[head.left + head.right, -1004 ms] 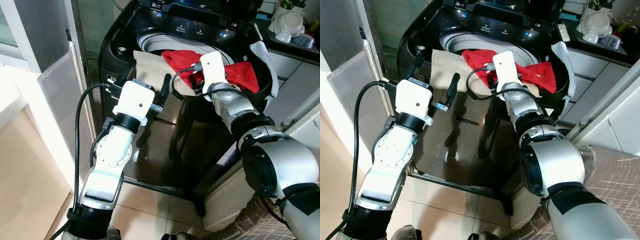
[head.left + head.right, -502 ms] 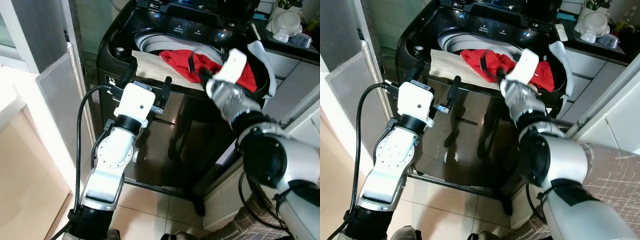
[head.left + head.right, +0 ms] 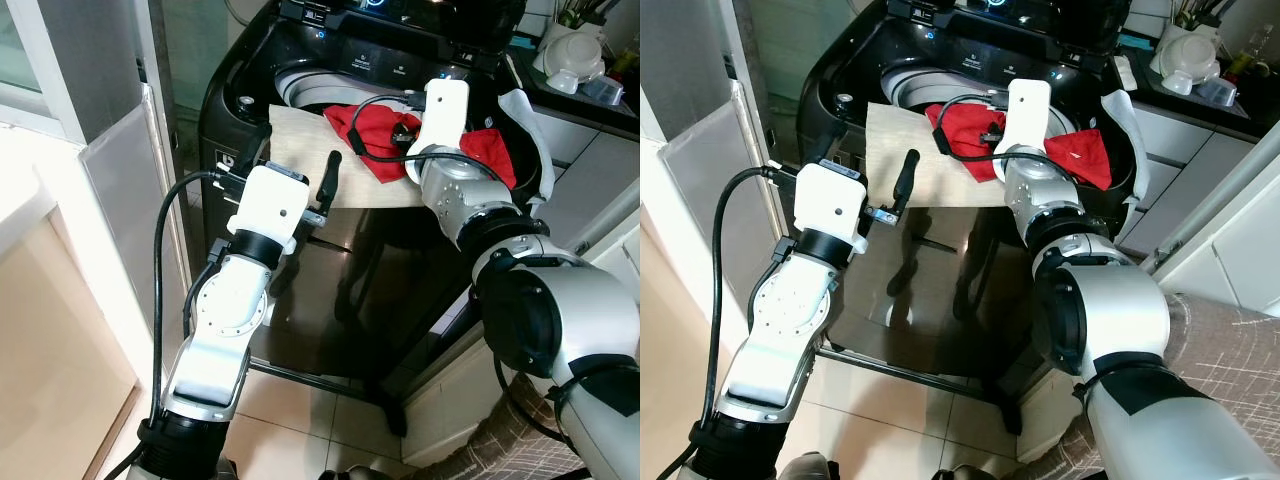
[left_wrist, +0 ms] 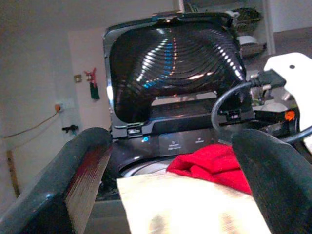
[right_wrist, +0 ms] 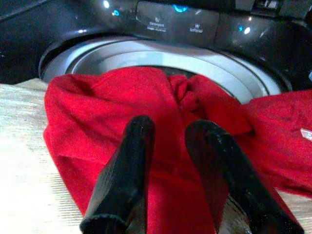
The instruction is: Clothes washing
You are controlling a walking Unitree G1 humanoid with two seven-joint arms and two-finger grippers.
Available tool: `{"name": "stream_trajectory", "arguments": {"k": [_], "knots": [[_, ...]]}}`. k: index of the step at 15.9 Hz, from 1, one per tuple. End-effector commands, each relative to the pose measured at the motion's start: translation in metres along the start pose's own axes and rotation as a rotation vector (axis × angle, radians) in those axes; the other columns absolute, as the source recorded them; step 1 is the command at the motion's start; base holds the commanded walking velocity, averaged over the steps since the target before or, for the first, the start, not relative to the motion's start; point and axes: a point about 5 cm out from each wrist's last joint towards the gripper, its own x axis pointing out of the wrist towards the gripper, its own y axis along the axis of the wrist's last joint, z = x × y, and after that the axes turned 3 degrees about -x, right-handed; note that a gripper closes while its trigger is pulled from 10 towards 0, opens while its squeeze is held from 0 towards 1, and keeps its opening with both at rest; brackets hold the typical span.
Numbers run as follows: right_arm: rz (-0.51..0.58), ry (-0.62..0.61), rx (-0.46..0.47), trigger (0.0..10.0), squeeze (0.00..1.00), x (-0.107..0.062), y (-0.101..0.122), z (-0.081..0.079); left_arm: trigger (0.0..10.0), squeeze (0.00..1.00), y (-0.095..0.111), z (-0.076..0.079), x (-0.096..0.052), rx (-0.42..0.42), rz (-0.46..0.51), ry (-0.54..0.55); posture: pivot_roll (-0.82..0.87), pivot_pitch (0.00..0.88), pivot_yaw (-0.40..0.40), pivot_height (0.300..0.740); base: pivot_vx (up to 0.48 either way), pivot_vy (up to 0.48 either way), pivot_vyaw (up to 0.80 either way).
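Observation:
A black top-loading washing machine (image 3: 228,110) stands with its lid (image 4: 175,68) raised. A beige cloth (image 3: 300,135) lies over its front rim and hangs down the front. A red garment (image 3: 372,122) is bunched on that cloth at the tub's edge. My right gripper (image 5: 173,127) points into the red garment (image 5: 92,112); its fingers are close together with red folds gathered between them. My left gripper (image 3: 297,160) is open in front of the rim, just before the beige cloth (image 4: 195,204), holding nothing.
A white cloth (image 3: 527,108) drapes over the machine's right corner. White bowls (image 3: 575,50) sit on a counter at the back right, above white cabinets (image 3: 600,170). A grey panel (image 3: 120,190) stands close on the left. Tiled floor (image 3: 300,400) lies below.
My right gripper rose a little in the red garment, turned, and now stands more upright at the tub's edge with the garment bunched higher. The beige cloth hangs lower. The left arm stayed put.

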Motion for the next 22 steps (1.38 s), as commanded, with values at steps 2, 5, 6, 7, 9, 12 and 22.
{"name": "stream_trajectory", "arguments": {"k": [2,5,6,7,9,12,22], "knots": [[0.04,-0.022,0.072,10.0,0.0,-0.001,0.022,0.011,10.0,0.0,-0.001,-0.001,-0.006,-0.042,-0.018,-0.023,0.15,0.0,-0.194,0.731,0.0,0.0,0.0],[0.078,-0.019,-0.011,10.0,0.0,-0.001,0.02,0.012,10.0,0.0,0.0,-0.008,-0.013,-0.157,-0.055,-0.166,0.15,0.0,-0.173,0.731,0.0,0.157,0.0],[0.079,-0.011,-0.01,10.0,0.0,-0.001,0.018,0.011,10.0,0.0,0.0,-0.01,-0.012,-0.135,-0.057,-0.169,0.15,0.0,-0.173,0.731,0.0,0.472,0.0],[0.087,0.014,-0.038,10.0,0.0,-0.001,0.013,0.006,10.0,0.0,0.0,-0.01,-0.01,-0.14,-0.061,-0.166,0.15,0.0,-0.164,0.731,0.0,0.472,-0.8],[0.097,0.04,-0.074,10.0,0.0,-0.001,0.006,0.002,10.0,0.0,-0.004,-0.008,-0.009,-0.088,-0.086,-0.164,0.14,0.0,-0.158,0.731,0.0,0.478,-0.78],[0.094,0.042,-0.159,10.0,0.0,-0.001,-0.003,0.0,10.0,0.0,-0.008,-0.009,-0.007,-0.036,-0.11,-0.12,0.13,0.002,-0.143,0.731,0.0,0.0,-0.78],[0.128,0.06,-0.188,10.0,0.0,-0.004,-0.019,0.004,10.0,0.0,-0.004,-0.001,-0.002,-0.043,-0.07,-0.124,0.09,0.01,-0.072,0.731,0.0,0.0,-0.08]]}}
